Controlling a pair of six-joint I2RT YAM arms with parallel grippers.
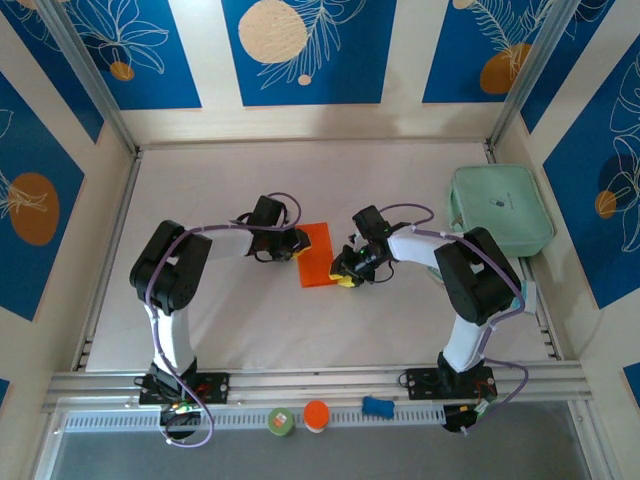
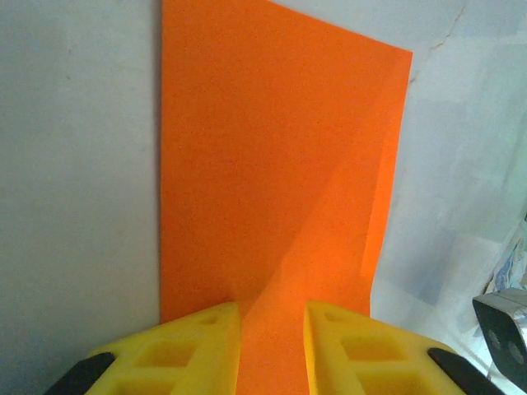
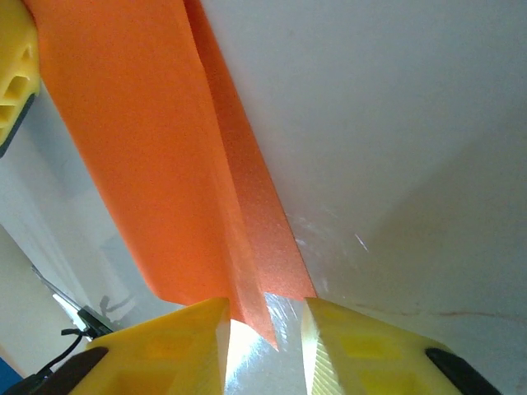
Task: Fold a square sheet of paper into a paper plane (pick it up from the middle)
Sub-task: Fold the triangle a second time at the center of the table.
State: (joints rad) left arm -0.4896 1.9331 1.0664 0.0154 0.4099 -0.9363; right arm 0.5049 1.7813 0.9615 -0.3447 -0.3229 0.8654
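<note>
At the middle of the pale bench [image 1: 250, 190], a thin, matte, bright orange sheet of paper [image 1: 318, 252] lies partly creased between two robot arms, one flap lifting off the surface. The left end effector [image 2: 272, 321] straddles its left edge and the right end effector [image 3: 263, 313] its near right corner. Both sets of yellow jaws are narrowly parted, clamping nothing. Light, limp and easily crumpled, the sheet would likely slide on the smooth top. Pinching an edge beside the crease looks safest.

top view: sheet [image 1: 318, 255] left edge under left gripper [image 1: 298, 243] | left wrist: sheet's near edge cut off
</note>
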